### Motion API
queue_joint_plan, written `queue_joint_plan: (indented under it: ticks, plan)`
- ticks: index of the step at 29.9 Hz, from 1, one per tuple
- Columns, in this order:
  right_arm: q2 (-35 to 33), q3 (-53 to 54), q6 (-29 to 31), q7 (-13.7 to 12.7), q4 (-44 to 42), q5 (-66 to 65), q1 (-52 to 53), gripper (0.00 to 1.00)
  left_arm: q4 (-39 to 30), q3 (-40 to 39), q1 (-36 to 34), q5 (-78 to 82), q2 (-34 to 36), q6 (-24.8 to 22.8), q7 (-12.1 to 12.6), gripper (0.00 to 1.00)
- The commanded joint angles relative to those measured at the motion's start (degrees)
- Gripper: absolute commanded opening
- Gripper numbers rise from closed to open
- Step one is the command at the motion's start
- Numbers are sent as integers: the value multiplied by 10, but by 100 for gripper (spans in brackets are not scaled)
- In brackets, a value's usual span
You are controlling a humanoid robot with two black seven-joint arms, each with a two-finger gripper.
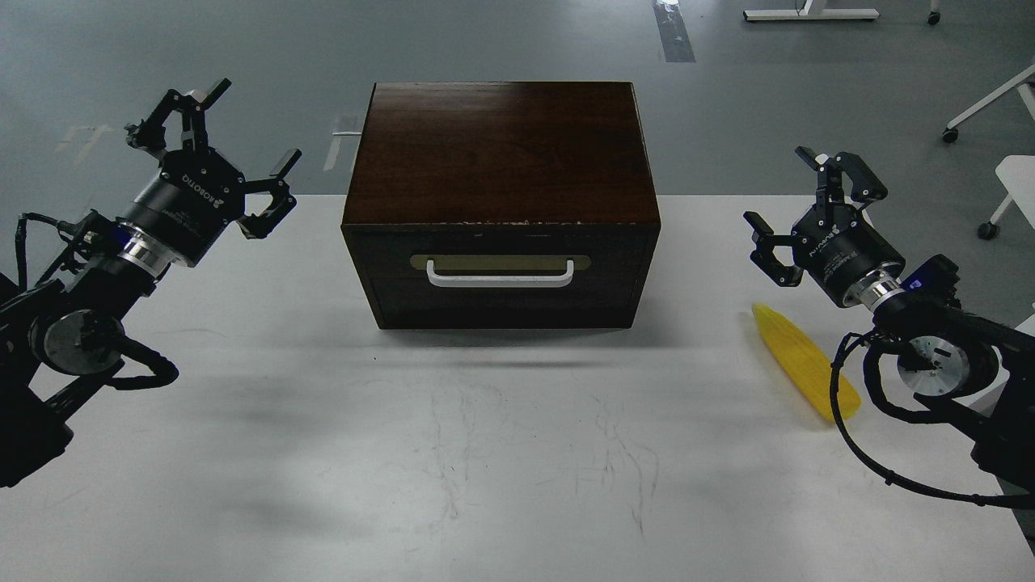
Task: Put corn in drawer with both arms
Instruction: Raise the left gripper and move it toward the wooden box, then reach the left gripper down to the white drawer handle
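The dark brown cabinet (497, 153) stands at the middle back of the white table (404, 453). Its drawer (501, 279) is pushed in, with the white bar handle (500, 273) facing me. The yellow corn (800, 356) lies on the table to the right, pointed end toward the cabinet, partly crossed by a black cable of the right arm. My right gripper (796, 210) hovers open well above the corn, holding nothing. Left of the cabinet my left gripper (222, 141) is raised, fingers spread open and empty.
Grey floor lies beyond the table's far edge. White chair bases and wheels (986, 121) stand at the far right. The right arm's cable (857, 453) loops over the table near the corn.
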Motion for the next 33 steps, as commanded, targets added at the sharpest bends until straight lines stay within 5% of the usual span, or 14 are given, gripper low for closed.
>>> queue_joint_plan:
  ticks: [1, 21, 25, 33]
  plan:
    - [1, 0, 0, 0, -1, 0, -1, 100, 2, 0, 0, 0, 1, 0, -2, 98]
    - [-5, 2, 5, 0, -5, -1, -1, 100, 165, -2, -10, -2, 48, -2, 4, 98]
    - [-18, 11, 5, 0, -7, -1, -1, 100, 174, 1, -17, -1, 50, -2, 32, 99]
    - [-18, 11, 8, 0, -26, -1, -1, 100, 173, -3, -18, 13, 63, -2, 26, 99]
